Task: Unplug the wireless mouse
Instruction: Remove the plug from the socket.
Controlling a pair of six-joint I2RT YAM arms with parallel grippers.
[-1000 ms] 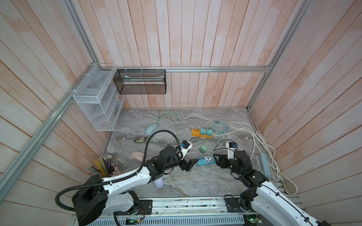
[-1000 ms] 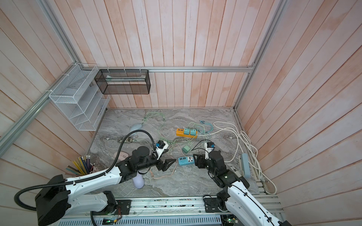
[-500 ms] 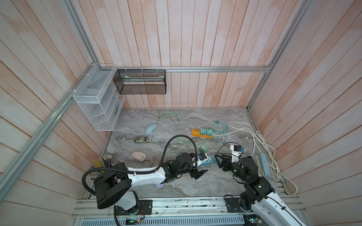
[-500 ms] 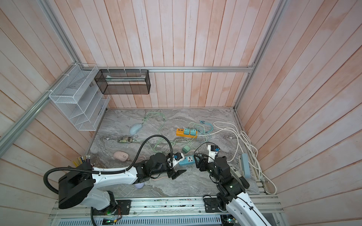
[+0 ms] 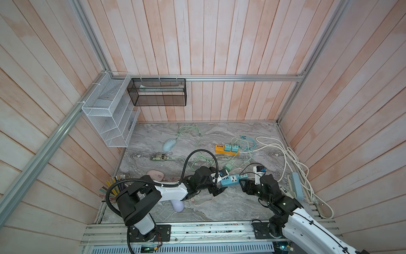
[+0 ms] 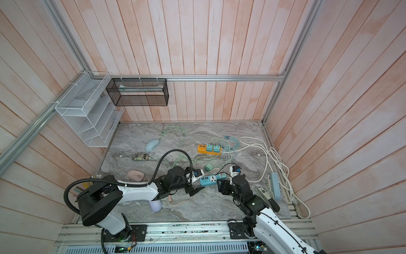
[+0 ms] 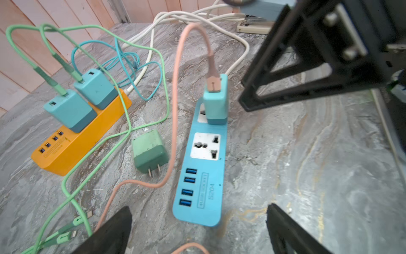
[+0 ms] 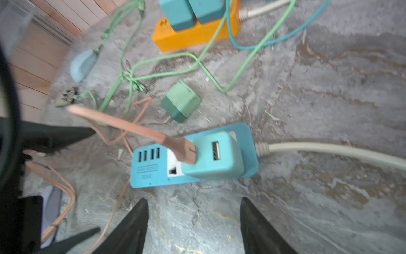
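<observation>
Flanking blue plastic power strip (image 7: 204,176), left gripper (image 7: 197,210) and right gripper (image 8: 193,199) hover low, open, empty; salmon-pink cable (image 7: 175,92) plugged in.

Loose pink cable (image 7: 174,110) and green adapter (image 7: 149,151) crowd blue strip (image 7: 200,198).

- I see an orange power strip (image 7: 72,147) holding two teal chargers (image 7: 70,112).
- A loose green adapter (image 7: 149,151) lies beside it.
- A black mesh basket (image 5: 158,92) hangs on the wall.
</observation>
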